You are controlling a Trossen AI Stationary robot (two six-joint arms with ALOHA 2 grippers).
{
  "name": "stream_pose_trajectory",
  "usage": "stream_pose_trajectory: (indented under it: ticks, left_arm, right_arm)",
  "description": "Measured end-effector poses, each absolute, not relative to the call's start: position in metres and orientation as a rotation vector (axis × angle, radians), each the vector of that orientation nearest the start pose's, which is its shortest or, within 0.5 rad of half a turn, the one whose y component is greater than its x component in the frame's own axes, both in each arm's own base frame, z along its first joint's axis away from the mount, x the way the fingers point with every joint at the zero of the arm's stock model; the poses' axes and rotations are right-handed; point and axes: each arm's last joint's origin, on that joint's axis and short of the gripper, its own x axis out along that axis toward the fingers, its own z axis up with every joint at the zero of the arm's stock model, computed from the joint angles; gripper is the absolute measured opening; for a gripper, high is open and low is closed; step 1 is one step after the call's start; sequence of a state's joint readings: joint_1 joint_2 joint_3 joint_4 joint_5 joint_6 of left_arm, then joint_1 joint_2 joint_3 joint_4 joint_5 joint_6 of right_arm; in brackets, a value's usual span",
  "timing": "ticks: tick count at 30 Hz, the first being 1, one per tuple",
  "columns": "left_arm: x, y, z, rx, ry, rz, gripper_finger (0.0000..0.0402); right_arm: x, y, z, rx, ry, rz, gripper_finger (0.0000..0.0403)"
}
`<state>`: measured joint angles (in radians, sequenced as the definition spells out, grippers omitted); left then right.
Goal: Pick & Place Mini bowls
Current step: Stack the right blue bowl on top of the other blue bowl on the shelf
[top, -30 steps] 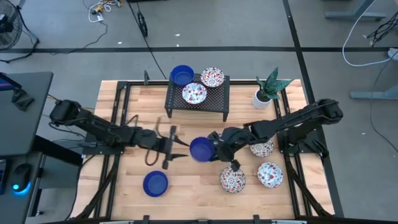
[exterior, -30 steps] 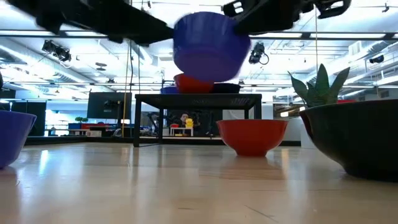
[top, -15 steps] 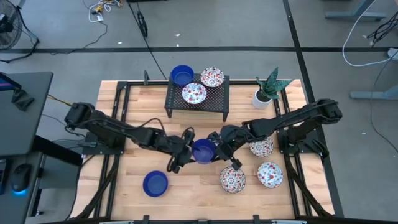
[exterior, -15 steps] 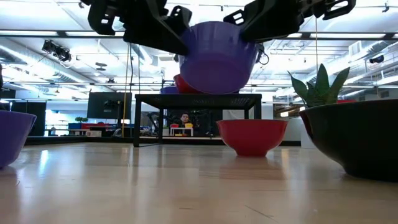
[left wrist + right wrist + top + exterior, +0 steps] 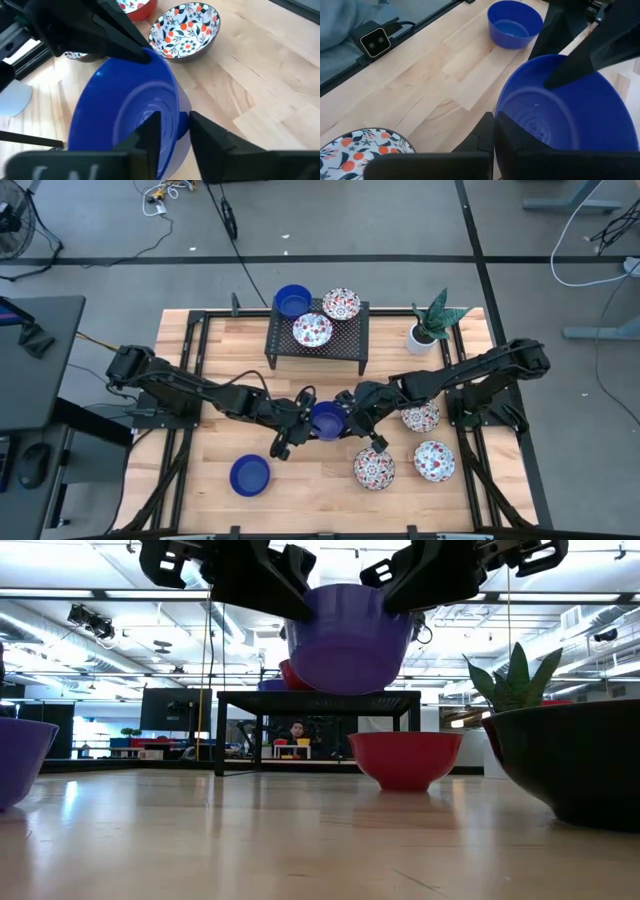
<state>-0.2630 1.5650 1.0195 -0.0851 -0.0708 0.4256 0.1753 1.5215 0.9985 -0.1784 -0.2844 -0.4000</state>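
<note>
- Since a second earlier, the left gripper [image 5: 300, 418] had swung in from the table's left side and closed the gap to the blue bowl [image 5: 327, 420], which had barely shifted in the air.
- Both grippers met at the bowl, held clear above the wooden table [image 5: 300, 490]; the low view showed open space beneath it.
- Left jaws stood narrowly parted astride the bowl's rim, one finger inside the wall and one outside, as the left wrist view showed on the blue bowl [image 5: 125, 125]; whether they already pinched it, I could not tell.
- The right gripper [image 5: 348, 418] gripped the opposite rim, its fingers closed over the wall with the bowl's hollow just ahead of them.
- Judged from its gloss and thin wall, the bowl looked rigid, light and slick, likely ceramic or hard plastic, so breakable if dropped.
- A rim pinch, wall between the fingers, seemed the only sound hold; the curved outside would slide out of a wider grasp.
- Beyond the right jaws sat another blue bowl [image 5: 515, 24]; a floral bowl [image 5: 186, 30] lay on the table past the left jaws.
- More bowls rested on the black rack [image 5: 318, 340].
</note>
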Motion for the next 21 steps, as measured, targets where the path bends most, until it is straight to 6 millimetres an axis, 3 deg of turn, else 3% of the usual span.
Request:
stream_pose_trajectory:
  ticks: [7, 14, 21]
  left_arm:
    - [0.324, -0.088, 0.233, 0.494, 0.587, -0.418, 0.0013]
    - [0.321, -0.089, 0.230, 0.479, 0.623, -0.442, 0.0007]
    - [0.315, -0.093, 0.227, 0.468, 0.717, -0.369, 0.0008]
  right_arm:
    - [0.319, 0.065, 0.239, -0.387, 0.547, 0.580, 0.0023]
    - [0.319, 0.068, 0.252, -0.399, 0.451, 0.535, 0.0093]
    - [0.293, 0.079, 0.281, -0.345, 0.437, 0.487, 0.0117]
